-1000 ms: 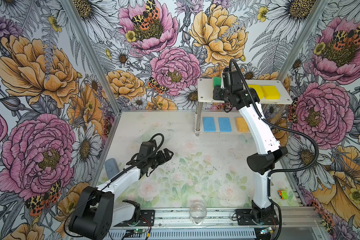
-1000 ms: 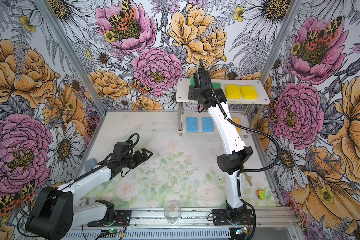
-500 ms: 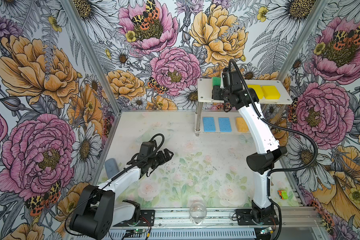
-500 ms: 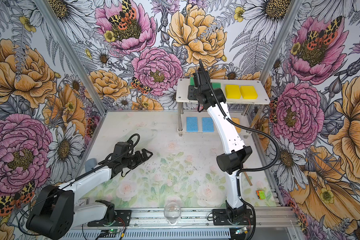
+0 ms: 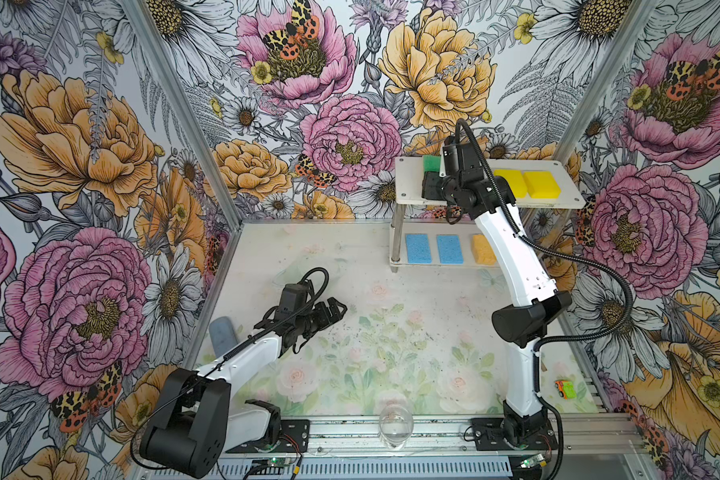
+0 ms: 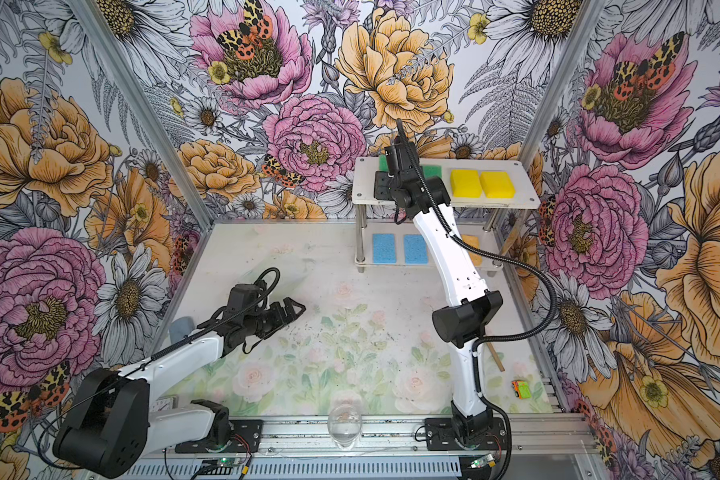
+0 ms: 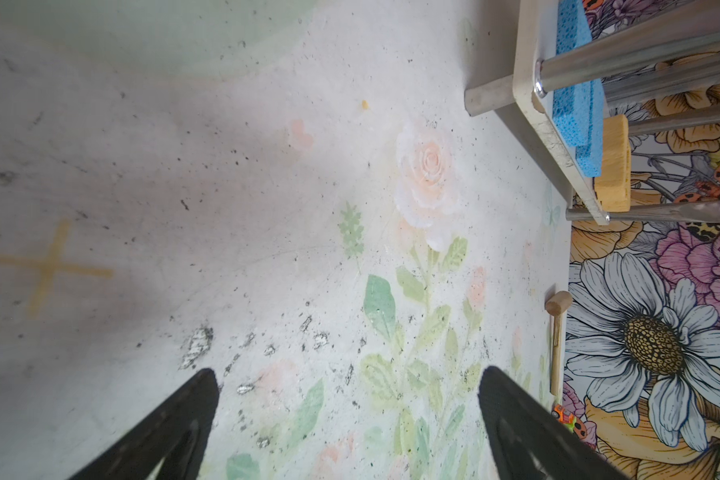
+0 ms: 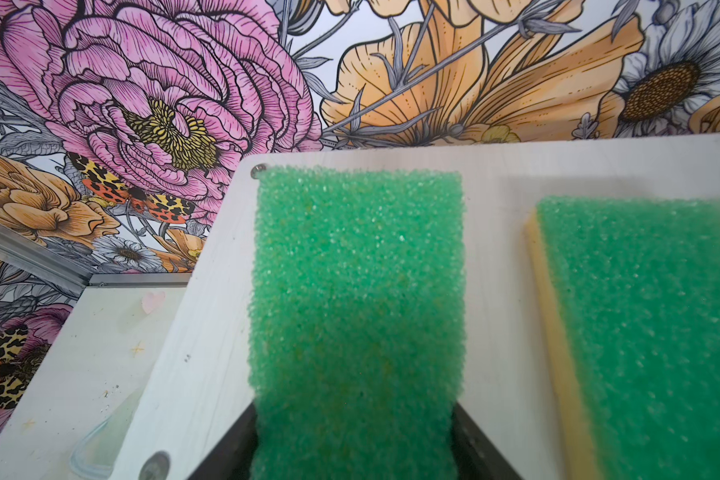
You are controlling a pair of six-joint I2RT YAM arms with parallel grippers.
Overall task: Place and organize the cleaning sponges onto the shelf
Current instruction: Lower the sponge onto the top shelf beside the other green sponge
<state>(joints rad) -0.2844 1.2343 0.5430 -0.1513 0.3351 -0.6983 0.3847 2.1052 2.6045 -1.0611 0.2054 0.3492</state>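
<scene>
The shelf (image 5: 408, 195) stands at the back right. On its top board lie two thick yellow sponges (image 5: 524, 183) and two green-topped sponges (image 6: 433, 171). My right gripper (image 8: 354, 415) reaches over the board's left end. Its fingers still press the sides of the left green-topped sponge (image 8: 356, 270), which is tipped with its far end off the board (image 8: 495, 249), beside the other one (image 8: 649, 311). Two blue sponges (image 5: 433, 248) and an orange one (image 5: 482, 249) lie on the lower board. My left gripper (image 5: 337, 309) hovers open and empty over the mat, far from the shelf.
A clear glass (image 5: 395, 428) stands at the front edge. A grey-blue cylinder (image 5: 222, 338) lies by the left wall. A small toy car (image 5: 565, 388) and a wooden mallet (image 6: 495, 357) lie at the right side of the mat.
My right gripper has edged slightly left over the top board with the green-topped sponge between its fingers. The left arm has not moved.
</scene>
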